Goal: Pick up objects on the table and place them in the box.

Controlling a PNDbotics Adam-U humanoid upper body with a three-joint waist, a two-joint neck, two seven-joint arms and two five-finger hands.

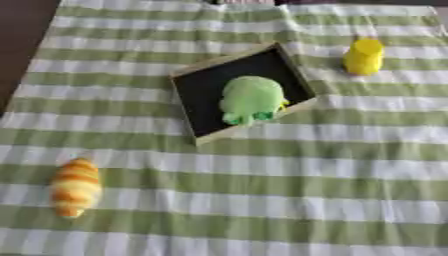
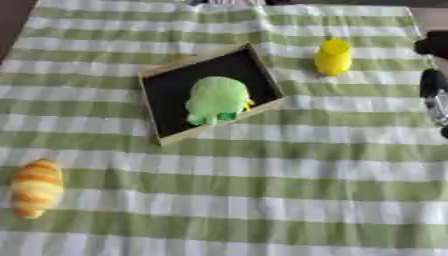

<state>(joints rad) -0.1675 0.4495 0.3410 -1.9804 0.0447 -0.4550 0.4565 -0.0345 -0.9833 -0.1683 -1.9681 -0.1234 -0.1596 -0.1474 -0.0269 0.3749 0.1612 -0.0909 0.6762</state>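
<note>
A shallow box (image 1: 203, 92) with a wooden rim and black floor lies askew at the middle of the table. A light green plush toy (image 1: 252, 99) lies inside it, toward its near right side. A yellow cup-like object (image 1: 363, 56) stands upright on the cloth to the right of the box. An orange and yellow striped croissant-shaped toy (image 1: 75, 187) lies near the front left. Only a black and silver part of my right hand (image 2: 434, 97) shows, at the right edge of the right eye view and apart from every object. My left hand is out of view.
A green and white striped cloth (image 1: 262, 200) covers the table. Dark floor (image 1: 22, 30) shows past the cloth's far left edge.
</note>
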